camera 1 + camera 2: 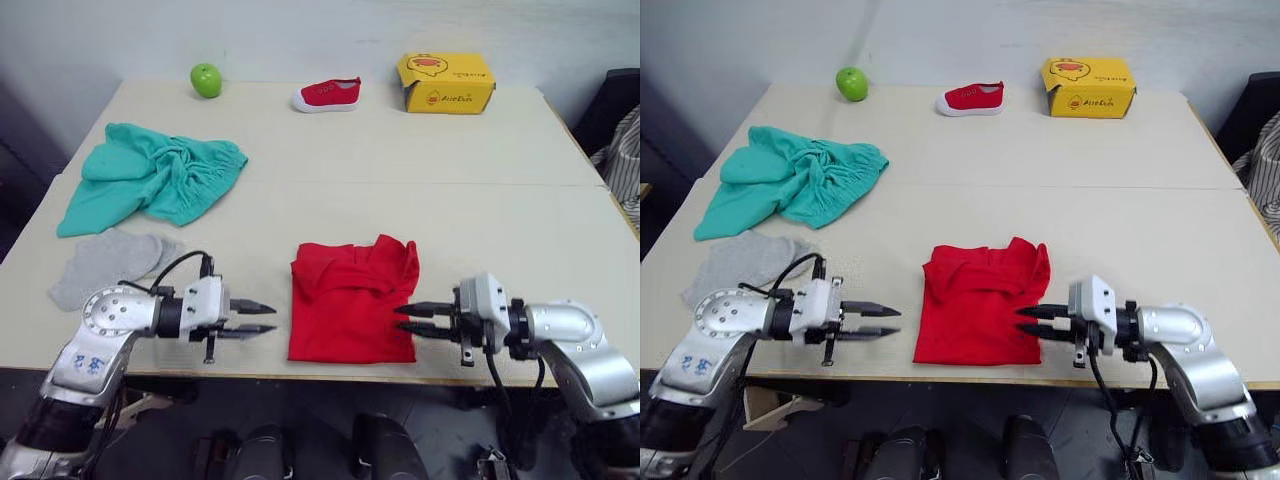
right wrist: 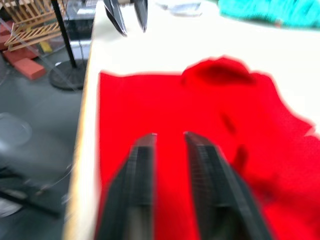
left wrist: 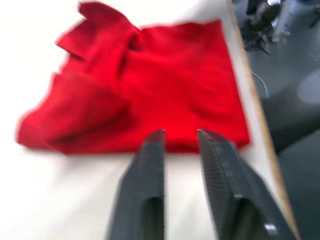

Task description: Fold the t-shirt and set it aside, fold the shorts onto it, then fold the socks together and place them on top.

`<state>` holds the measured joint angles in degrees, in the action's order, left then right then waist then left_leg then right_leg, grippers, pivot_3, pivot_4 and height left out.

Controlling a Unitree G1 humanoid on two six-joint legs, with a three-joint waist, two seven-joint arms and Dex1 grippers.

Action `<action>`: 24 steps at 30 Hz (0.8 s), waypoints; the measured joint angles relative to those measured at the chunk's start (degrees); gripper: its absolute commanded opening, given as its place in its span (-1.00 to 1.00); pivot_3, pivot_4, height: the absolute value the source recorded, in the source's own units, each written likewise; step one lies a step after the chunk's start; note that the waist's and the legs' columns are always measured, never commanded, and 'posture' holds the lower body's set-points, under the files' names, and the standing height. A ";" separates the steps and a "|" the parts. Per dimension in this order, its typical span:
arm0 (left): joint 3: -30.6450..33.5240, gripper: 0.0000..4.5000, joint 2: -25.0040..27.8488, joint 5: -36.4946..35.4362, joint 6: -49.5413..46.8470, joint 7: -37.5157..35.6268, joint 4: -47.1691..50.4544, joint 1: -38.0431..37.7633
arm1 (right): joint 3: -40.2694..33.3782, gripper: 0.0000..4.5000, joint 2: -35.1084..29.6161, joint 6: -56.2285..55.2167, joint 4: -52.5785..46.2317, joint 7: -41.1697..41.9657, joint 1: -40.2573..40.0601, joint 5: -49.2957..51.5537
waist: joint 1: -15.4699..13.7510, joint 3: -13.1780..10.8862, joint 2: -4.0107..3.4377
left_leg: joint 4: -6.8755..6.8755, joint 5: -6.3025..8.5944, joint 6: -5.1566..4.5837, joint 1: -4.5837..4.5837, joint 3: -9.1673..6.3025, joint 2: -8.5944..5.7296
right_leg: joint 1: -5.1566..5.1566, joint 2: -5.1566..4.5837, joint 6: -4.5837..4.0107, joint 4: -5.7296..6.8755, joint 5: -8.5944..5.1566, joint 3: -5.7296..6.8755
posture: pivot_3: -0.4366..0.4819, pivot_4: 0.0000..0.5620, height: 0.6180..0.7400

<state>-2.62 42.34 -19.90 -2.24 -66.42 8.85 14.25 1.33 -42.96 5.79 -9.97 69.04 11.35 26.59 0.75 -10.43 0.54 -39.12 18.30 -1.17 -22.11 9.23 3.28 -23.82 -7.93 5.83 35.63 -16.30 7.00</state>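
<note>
The t-shirt (image 1: 353, 300) lies folded at the lower middle of the table (image 1: 400, 160). The left claw (image 1: 262, 318) hovers beside it, fingers narrowly parted, holding nothing. The right claw (image 1: 405, 318) reaches over its edge, likewise narrow. Shorts (image 1: 150, 175) and socks (image 1: 105, 260) sit at left.

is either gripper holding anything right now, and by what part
Nothing is held. The left gripper is nearly closed beside the t-shirt; the right gripper is nearly closed over its edge.
</note>
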 measured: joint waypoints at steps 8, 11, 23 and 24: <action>-11.58 -0.99 -8.92 12.56 13.21 0.01 -14.43 6.96 | 9.13 -1.00 7.60 -13.38 18.30 2.84 10.01 -12.22 | -0.44 0.00 0.00 | -0.06 0.00 0.03 -0.06 0.13 -0.20 | -0.03 0.18 0.03 0.03 0.02 -0.08 | -0.05 -0.47 1.00; -12.10 -0.99 -10.62 15.34 17.36 1.82 -17.92 8.89 | 9.67 -1.00 9.51 -16.86 23.49 2.62 12.99 -14.37 | -0.45 0.00 0.00 | -0.07 0.00 0.03 -0.06 0.11 -0.19 | -0.03 0.18 0.03 0.15 0.02 -0.09 | -0.05 -0.47 1.00; -11.48 -0.99 -13.43 21.68 26.71 10.35 -33.48 18.40 | 9.13 -1.00 14.33 -28.43 42.39 -4.06 22.79 -20.89 | -0.09 0.00 0.00 | -0.12 -0.07 0.01 -0.02 0.12 -0.18 | -0.02 0.15 0.05 0.29 0.03 -0.10 | -0.05 -0.47 1.00; -11.41 -0.99 -14.17 22.36 26.91 11.52 -34.88 19.31 | 8.61 -1.00 15.32 -28.42 43.61 -5.70 23.48 -20.90 | 0.00 0.00 0.00 | -0.12 -0.07 0.01 -0.03 0.12 -0.18 | -0.02 0.15 0.05 0.29 0.03 -0.10 | -0.05 -0.47 1.00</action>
<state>-14.03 28.17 2.45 24.67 -54.90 -26.03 33.57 9.95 -27.64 -22.62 33.64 63.33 34.83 5.69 0.74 -10.43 0.53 -39.24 18.22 -1.16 -22.14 9.35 3.10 -23.84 -7.77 5.88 35.91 -16.27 6.90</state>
